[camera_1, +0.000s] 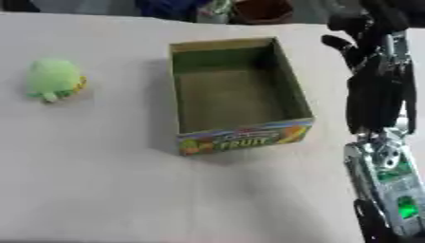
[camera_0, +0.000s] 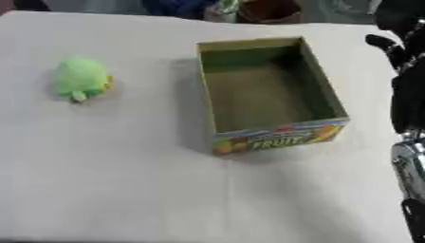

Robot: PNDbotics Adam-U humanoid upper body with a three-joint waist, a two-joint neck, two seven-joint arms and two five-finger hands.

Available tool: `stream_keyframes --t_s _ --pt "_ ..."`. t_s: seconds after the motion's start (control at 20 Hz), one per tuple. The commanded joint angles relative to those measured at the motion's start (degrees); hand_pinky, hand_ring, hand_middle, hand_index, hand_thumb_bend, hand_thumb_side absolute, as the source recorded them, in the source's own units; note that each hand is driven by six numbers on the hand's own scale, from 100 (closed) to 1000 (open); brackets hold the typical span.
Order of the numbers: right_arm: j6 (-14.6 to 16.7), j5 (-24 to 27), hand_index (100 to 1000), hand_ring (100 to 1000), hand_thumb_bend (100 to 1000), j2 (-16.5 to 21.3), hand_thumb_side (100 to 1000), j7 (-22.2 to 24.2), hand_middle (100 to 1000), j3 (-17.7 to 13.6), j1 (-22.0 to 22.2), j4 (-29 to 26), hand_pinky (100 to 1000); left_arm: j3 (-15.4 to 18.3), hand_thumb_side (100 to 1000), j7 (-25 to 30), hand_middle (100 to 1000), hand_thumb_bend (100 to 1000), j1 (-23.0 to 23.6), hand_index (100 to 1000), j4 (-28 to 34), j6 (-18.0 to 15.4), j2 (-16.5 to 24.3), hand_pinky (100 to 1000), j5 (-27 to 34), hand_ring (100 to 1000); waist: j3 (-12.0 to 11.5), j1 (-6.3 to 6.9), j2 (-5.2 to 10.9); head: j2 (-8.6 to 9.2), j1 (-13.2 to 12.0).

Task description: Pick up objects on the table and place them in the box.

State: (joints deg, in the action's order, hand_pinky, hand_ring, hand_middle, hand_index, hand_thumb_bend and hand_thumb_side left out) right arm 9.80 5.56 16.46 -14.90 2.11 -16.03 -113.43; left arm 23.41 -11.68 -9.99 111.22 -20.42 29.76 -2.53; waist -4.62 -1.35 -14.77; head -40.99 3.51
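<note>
Right hand (camera_1: 358, 35) is hanging at the far right of the box, apart from it, at the end of the black and silver arm (camera_1: 380, 118); whether its fingers are curled or straight I cannot tell. Pale worktop (camera_0: 124, 190) is carrying everything. Cardboard box (camera_0: 267, 95) is standing open with the word FRUIT on its near wall, nothing showing inside. Green plush toy (camera_0: 81, 79) is lying well to the left of the box, on the worktop.
</note>
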Motion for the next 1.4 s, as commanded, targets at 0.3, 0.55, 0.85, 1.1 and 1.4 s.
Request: stream_keyframes --t_s 0.3,0.55,0.85,1.1,1.4 --pt "0.07 -0.34 907 819 100 1.96 1000 0.23 605 -0.25 -0.13 -1.16 741 -3.17 766 -3.80 620 100 -2.84 818 -8.27 -3.18 15.83 565 -7.61 596 0.13 0.92 1.55 -1.18 0.62" --pt "0.14 -0.33 906 819 100 2.49 1000 0.39 605 -0.09 -0.03 -1.16 741 -4.54 728 -4.31 623 100 -4.11 819 -17.02 -2.46 21.89 549 -14.20 586 0.19 1.31 1.64 -0.28 0.37" --pt "0.21 -0.39 905 820 100 2.86 1000 0.68 605 0.13 -0.09 -1.16 741 -6.98 665 -3.85 643 100 -6.77 830 -26.39 -4.53 26.21 560 -19.11 602 0.63 1.09 1.31 1.00 1.27" --pt "0.19 -0.47 904 820 100 3.02 1000 0.97 605 0.38 -0.26 -1.16 742 -9.32 799 0.65 689 100 -9.85 858 -33.63 -5.78 28.28 561 -24.36 631 1.48 1.10 1.04 1.95 1.26" --pt "0.17 -0.50 904 820 100 3.08 1000 1.26 605 0.63 -0.19 -1.16 742 -12.38 909 7.71 738 226 -15.58 893 -41.45 -8.12 29.44 596 -33.44 676 2.51 0.89 0.93 2.42 1.00"
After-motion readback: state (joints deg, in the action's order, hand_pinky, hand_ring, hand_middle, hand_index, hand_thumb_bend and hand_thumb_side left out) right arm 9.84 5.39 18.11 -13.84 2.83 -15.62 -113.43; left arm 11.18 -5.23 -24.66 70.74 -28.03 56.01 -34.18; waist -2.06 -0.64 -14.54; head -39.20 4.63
